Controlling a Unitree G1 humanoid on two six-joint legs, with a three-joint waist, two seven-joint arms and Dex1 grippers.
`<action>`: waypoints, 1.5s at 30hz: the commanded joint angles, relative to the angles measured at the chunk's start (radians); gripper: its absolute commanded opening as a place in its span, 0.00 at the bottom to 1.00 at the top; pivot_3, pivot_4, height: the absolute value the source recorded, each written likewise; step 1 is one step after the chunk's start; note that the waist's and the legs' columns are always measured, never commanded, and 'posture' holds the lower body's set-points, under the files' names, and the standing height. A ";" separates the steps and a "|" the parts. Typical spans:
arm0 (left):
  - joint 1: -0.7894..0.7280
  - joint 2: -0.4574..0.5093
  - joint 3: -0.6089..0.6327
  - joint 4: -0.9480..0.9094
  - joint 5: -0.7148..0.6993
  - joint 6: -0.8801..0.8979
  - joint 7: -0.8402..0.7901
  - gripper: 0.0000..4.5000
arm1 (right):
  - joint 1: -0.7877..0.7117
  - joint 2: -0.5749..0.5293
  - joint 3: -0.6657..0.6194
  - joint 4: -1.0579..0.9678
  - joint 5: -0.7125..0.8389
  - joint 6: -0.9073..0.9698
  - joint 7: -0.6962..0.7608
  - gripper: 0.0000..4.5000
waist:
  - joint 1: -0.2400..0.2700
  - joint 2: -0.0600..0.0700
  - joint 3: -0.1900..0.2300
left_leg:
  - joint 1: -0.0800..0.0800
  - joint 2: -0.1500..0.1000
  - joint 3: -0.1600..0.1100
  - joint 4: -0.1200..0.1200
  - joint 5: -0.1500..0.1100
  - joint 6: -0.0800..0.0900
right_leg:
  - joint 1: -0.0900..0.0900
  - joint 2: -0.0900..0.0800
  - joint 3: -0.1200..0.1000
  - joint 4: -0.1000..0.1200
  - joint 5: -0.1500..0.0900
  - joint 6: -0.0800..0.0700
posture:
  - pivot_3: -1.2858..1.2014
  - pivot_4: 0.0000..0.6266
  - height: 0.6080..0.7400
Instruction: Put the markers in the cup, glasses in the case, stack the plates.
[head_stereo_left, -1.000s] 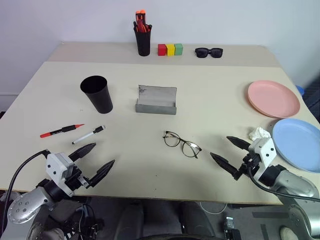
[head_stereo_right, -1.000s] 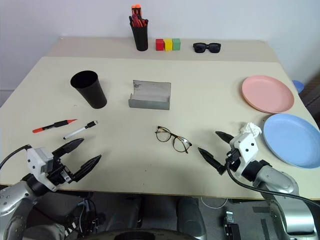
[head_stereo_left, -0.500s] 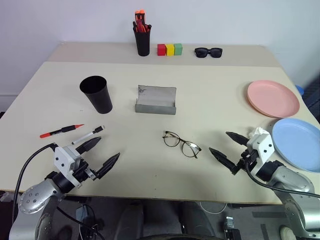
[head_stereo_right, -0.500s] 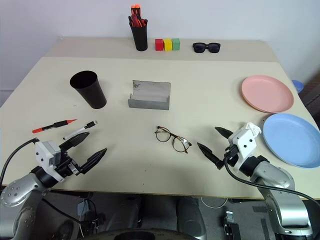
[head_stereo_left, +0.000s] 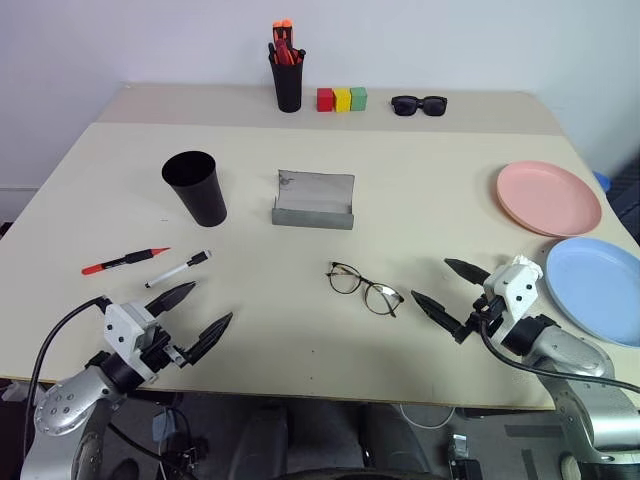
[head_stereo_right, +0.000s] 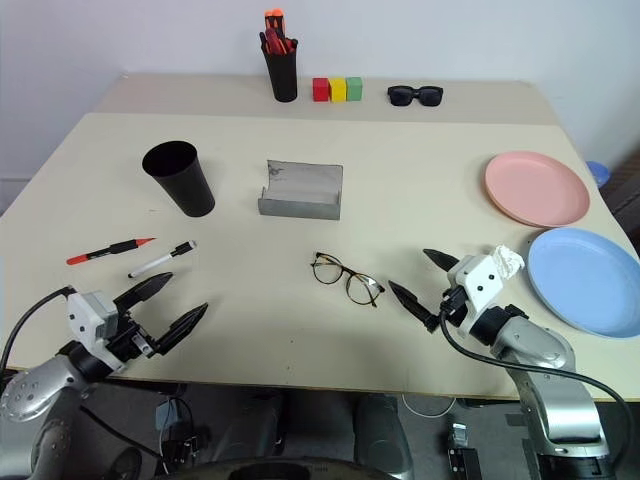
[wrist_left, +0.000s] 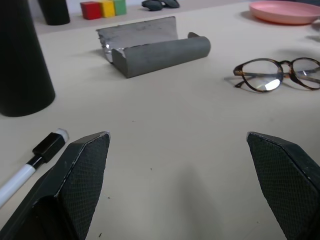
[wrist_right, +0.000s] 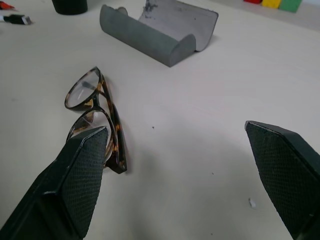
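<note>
The glasses (head_stereo_left: 365, 288) lie folded mid-surface, just in front of the open case (head_stereo_left: 313, 203) (handy for a short carry). The right gripper (head_stereo_left: 445, 291) hovers beside them, fingers apart; the left gripper (head_stereo_left: 193, 317), fingers likewise spread, sits near the white marker (head_stereo_left: 178, 269).

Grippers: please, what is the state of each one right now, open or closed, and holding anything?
Left gripper: open, holding nothing.
Right gripper: open, holding nothing; the glasses lie on the table beside it.
</note>
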 joint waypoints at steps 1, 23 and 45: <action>-0.014 -0.008 0.013 -0.083 -0.046 0.098 0.088 1.00 | -0.052 0.000 0.004 0.008 0.056 -0.032 0.071 1.00 | -0.001 0.000 0.000 | 0.000 0.000 0.000 0.000 0.000 0.000 | 0.000 0.000 0.000 0.000 0.000 0.000 | 0.52 0.24 1.00; -0.289 0.188 0.032 -0.222 -0.110 0.826 0.503 1.00 | -0.413 -0.002 0.244 0.193 0.070 -0.060 0.429 1.00 | -0.005 0.000 0.000 | 0.001 0.000 -0.002 0.000 0.000 0.000 | -0.001 0.001 -0.001 0.004 0.002 0.004 | 0.52 0.24 1.00; -0.441 0.351 -0.015 -0.046 -0.048 0.950 0.368 1.00 | -0.475 0.117 0.255 0.222 0.122 -0.038 0.412 1.00 | -0.006 0.000 0.001 | -0.001 0.000 -0.002 -0.001 0.001 -0.002 | -0.009 0.001 -0.001 0.014 0.002 0.005 | 0.52 0.24 1.00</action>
